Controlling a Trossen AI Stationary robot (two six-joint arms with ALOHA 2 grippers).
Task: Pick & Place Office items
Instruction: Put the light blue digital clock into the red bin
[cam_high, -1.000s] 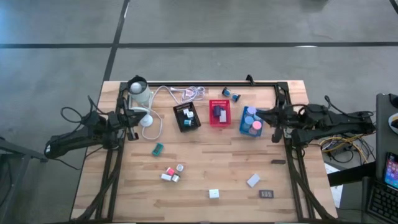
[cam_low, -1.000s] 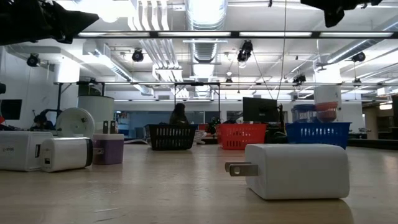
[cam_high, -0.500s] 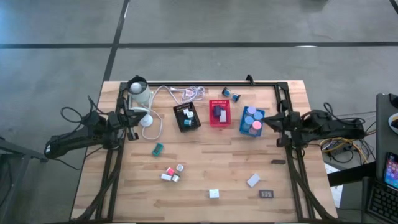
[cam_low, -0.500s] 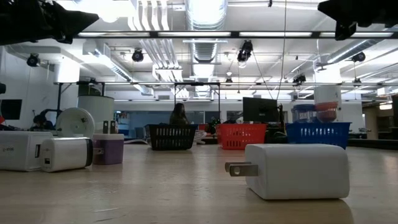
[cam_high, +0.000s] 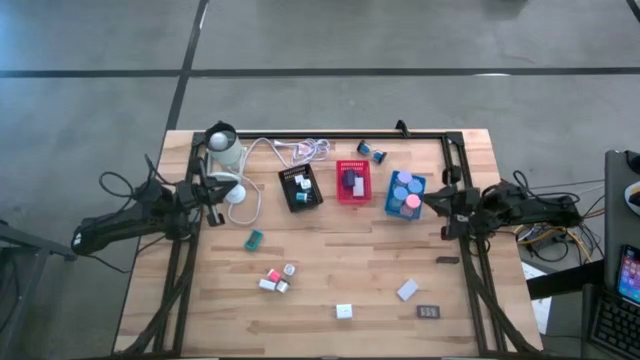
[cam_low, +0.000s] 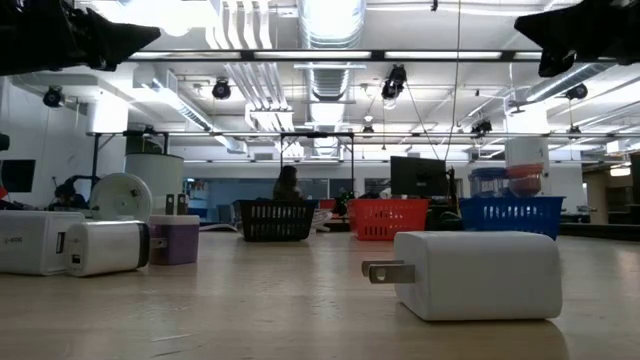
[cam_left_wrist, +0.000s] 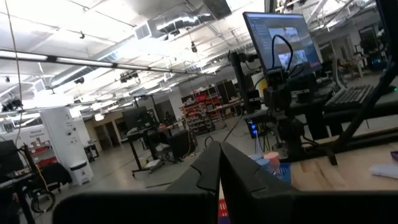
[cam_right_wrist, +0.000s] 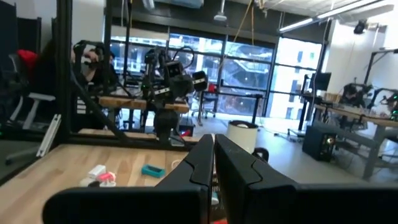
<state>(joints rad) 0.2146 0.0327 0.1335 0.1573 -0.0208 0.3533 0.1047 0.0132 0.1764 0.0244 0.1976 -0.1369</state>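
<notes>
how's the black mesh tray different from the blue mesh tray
The black mesh tray sits turned at an angle left of the red mesh tray and holds small white and teal blocks. The blue mesh tray sits right of the red one, nearest the right gripper, and holds blue and pink round rolls. Both are small mesh trays along the table's far side.

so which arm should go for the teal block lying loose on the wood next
Probably left. The teal block lies on the table's left half, just ahead of the left gripper, which is shut and empty. The right gripper, also shut, waits by the blue tray, farther across.
</notes>
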